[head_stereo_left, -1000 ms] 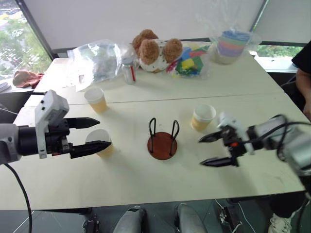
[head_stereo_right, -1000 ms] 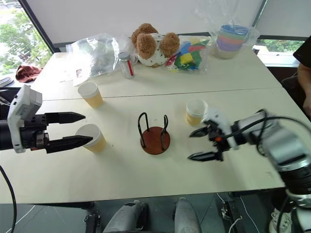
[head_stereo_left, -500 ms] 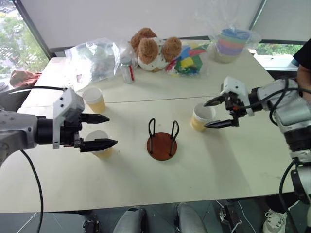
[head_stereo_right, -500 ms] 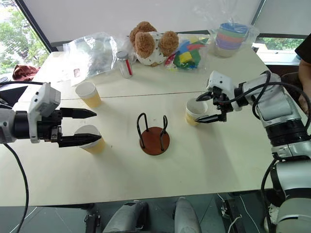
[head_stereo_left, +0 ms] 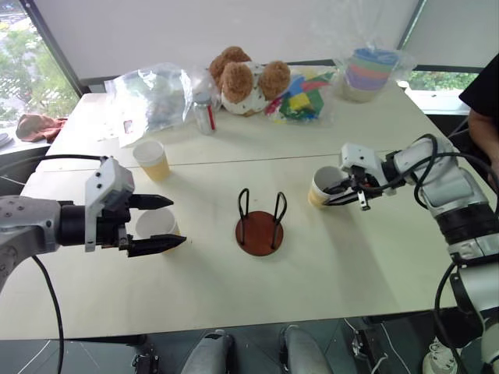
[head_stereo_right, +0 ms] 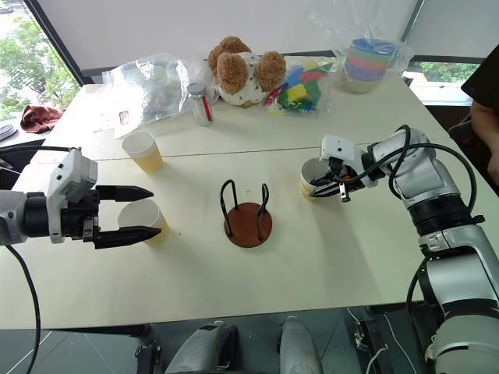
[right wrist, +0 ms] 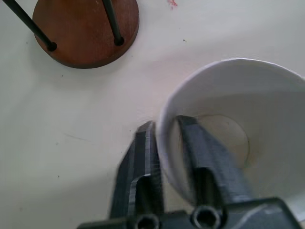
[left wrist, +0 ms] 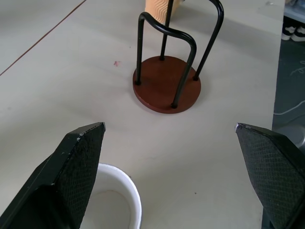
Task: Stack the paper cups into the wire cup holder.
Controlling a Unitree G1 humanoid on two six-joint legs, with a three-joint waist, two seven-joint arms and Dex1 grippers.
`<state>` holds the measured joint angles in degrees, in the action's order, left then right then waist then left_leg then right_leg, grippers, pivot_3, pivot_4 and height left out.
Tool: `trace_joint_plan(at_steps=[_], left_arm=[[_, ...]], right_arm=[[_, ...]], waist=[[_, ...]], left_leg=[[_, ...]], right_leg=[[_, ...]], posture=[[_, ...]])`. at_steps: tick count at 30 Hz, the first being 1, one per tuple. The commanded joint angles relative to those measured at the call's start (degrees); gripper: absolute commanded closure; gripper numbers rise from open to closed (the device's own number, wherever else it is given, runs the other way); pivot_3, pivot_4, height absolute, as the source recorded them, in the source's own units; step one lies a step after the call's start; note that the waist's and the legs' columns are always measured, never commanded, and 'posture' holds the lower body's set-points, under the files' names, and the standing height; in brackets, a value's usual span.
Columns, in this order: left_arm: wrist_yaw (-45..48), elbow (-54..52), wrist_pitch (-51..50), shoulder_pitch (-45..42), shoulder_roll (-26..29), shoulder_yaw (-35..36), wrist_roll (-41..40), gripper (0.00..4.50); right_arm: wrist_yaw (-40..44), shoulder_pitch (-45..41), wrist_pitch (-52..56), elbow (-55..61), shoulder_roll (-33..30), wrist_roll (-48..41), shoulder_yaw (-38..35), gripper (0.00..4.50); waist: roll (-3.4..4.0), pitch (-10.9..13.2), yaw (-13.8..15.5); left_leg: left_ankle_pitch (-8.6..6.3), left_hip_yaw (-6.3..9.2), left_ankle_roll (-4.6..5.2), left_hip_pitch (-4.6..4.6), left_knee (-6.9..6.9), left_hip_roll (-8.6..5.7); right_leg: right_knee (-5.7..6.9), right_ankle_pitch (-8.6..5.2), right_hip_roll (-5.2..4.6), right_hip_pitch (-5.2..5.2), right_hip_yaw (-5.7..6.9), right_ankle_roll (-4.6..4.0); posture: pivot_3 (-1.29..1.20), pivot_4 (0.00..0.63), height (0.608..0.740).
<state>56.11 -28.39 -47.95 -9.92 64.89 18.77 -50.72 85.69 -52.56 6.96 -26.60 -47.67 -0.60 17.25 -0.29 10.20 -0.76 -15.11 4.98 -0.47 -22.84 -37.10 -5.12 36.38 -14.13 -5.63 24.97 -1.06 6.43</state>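
On the pale table, right fingers [right wrist: 164,143] pinching a tapered paper cup's thin wall [right wrist: 228,86], left fingers [left wrist: 81,157] spread wide.

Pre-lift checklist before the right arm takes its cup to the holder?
1. Right gripper pinches the wall of the yellow-orange paper cup with the white rim, one finger inside, one outside: ok.
2. That cup stands upright on the cream table: ok.
3. Wire cup holder, reddish-brown disc base with black wire loops, upright and holding no cup: ok.
4. Table between held cup and holder bare: ok.
5. Left gripper open, one finger partly over the nearest cup, apart from the holder: ok.
6. Grip firm enough to lift: cannot tell.
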Motion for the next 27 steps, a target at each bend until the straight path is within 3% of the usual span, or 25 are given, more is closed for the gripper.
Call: trace_joint_plan(at_steps=[1,5,9,13,19,27], left_arm=[[-0.3,-1.0,0.4,-2.2,0.0,0.4,-0.3,0.0],[0.1,-0.5,0.1,-3.2,0.2,-0.6,0.5,0.0],[1.0,-0.2,-1.1,-4.1,2.1,0.8,-0.3,0.0],[3.7,-0.8,-2.2,-3.3,4.5,3.2,-1.2,0.0],[3.0,-2.2,-2.5,-3.6,4.7,3.3,-1.2,0.0],[0.0,-3.9,-3.7,-4.1,3.1,2.0,-1.9,0.0]], right_arm=[[0.8,-2.5,-2.3,-0.1,0.3,1.3,0.0,4.45],[1.8,-6.3,-4.6,-1.4,1.1,2.5,0.1,4.45],[4.9,-19.6,-6.4,-6.9,2.7,1.9,-1.5,4.45],[6.8,-29.5,-0.8,-4.0,1.3,-11.4,3.6,4.45],[6.8,-28.5,7.3,11.5,-3.3,-32.0,13.5,4.45],[6.8,-25.6,6.2,16.1,-3.8,-34.4,20.5,4.45]], waist=[[0.0,0.0,0.0],[0.01,0.0,-0.3],[0.17,0.1,-0.7],[0.11,0.1,-0.6],[0.06,0.1,-0.2],[0.06,0.1,-0.2]], left_leg=[[0.0,0.0,-0.01,0.0,0.0,0.0],[0.0,0.0,-0.02,0.01,0.01,0.0],[0.01,-0.09,-0.04,-0.04,0.0,0.0],[-0.07,-0.01,-0.23,-0.1,0.09,0.12],[-0.25,0.0,-0.19,-0.21,-0.11,0.15],[-0.27,-0.06,-0.14,-0.24,-0.19,0.15]], right_leg=[[0.0,0.0,0.0,0.0,0.0,0.0],[0.0,0.0,0.01,0.01,0.0,0.0],[0.12,0.0,0.02,0.14,-0.07,0.01],[0.2,-0.01,0.07,0.34,-0.08,0.0],[0.0,-0.01,0.04,0.25,-0.02,-0.01],[0.16,-0.01,0.06,0.35,-0.04,0.0]], posture=[[0.0,0.15,0.74],[0.0,0.15,0.74],[0.0,0.15,0.74],[0.0,0.15,0.74],[0.0,0.15,0.74],[0.0,0.15,0.74]])
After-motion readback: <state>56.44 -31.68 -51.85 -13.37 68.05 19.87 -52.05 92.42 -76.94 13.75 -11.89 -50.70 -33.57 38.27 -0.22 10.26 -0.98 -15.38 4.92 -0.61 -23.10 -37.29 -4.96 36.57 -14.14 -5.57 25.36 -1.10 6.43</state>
